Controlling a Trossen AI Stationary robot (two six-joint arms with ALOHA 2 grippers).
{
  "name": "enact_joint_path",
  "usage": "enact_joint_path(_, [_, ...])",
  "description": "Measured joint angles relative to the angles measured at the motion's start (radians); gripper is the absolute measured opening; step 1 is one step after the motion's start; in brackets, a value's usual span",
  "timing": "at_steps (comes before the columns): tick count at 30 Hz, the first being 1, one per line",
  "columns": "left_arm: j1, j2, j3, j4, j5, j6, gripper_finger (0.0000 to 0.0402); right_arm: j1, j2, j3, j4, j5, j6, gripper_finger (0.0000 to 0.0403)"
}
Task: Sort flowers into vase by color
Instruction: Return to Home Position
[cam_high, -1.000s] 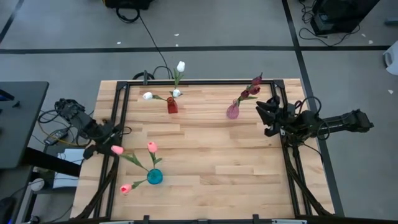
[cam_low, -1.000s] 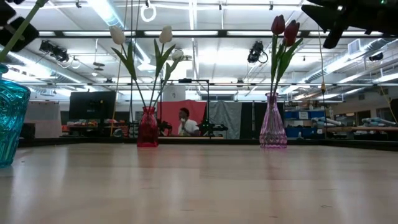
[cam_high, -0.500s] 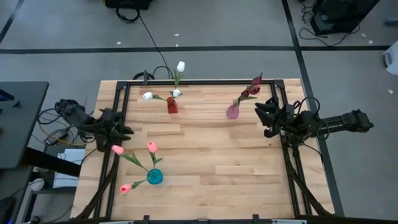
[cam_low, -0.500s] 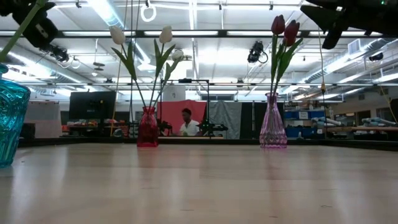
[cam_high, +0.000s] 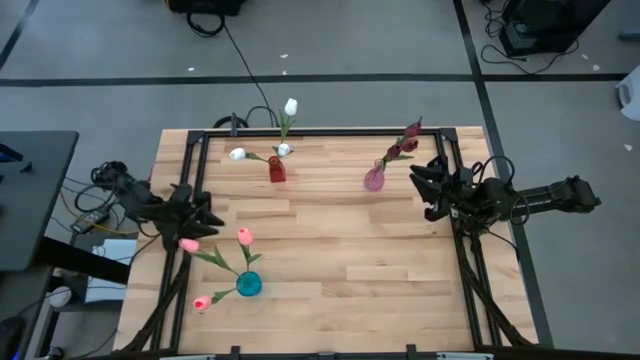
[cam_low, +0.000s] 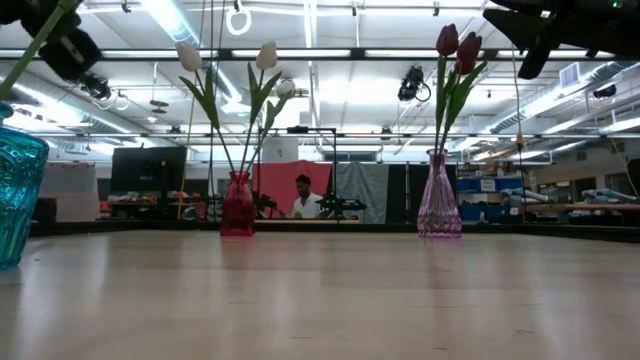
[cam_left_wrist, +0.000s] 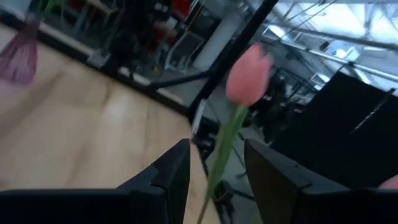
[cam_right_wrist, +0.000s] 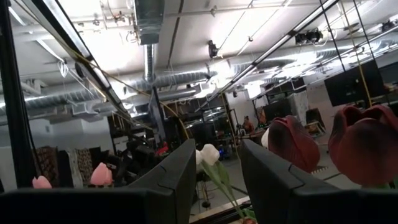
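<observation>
At the lower left of the high view, the blue vase stands on the worktop with three pink tulips fanning out of it. The red vase with white tulips sits at the upper middle, and the pink vase with maroon tulips is to its right. The left gripper hangs at the worktop's left edge, just above the leftmost pink head, and the right gripper waits at the right edge beside the pink vase. The wrist views show the fingers up close. The left pair stand apart, with one pink head and its stem showing in the gap; whether they touch the stem cannot be told. The right pair are likewise spread with nothing between them, and maroon heads fill the right of that frame. The low view alone shows the vases upright in a row, blue cut off at the left border, and a person far behind the red vase. Against a second ago, the left gripper has swung from outside the worktop's left rail to over its edge, now close to the pink tulips. The right arm, vases and flowers lie as before, and the person has shifted slightly.
</observation>
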Motion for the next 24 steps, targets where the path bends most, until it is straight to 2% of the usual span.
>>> enact_joint_path(10, [0.0, 0.0, -0.048, 0.111, -0.031, 0.402, 0.0157, 0.0, 0.0, 0.0, 0.001, 0.0, 0.0, 0.0138])
enact_joint_path(15, [0.0, -0.001, -0.091, 0.147, -0.043, 0.471, 0.0157, 0.0, 0.0, 0.0, 0.0, 0.0, 0.0, 0.0138])
enact_joint_path(24, [0.0, 0.0, -0.237, 0.214, -0.158, 0.533, 0.0157, 0.0, 0.0, 0.0, 0.0, 0.0, 0.0, 0.0138])
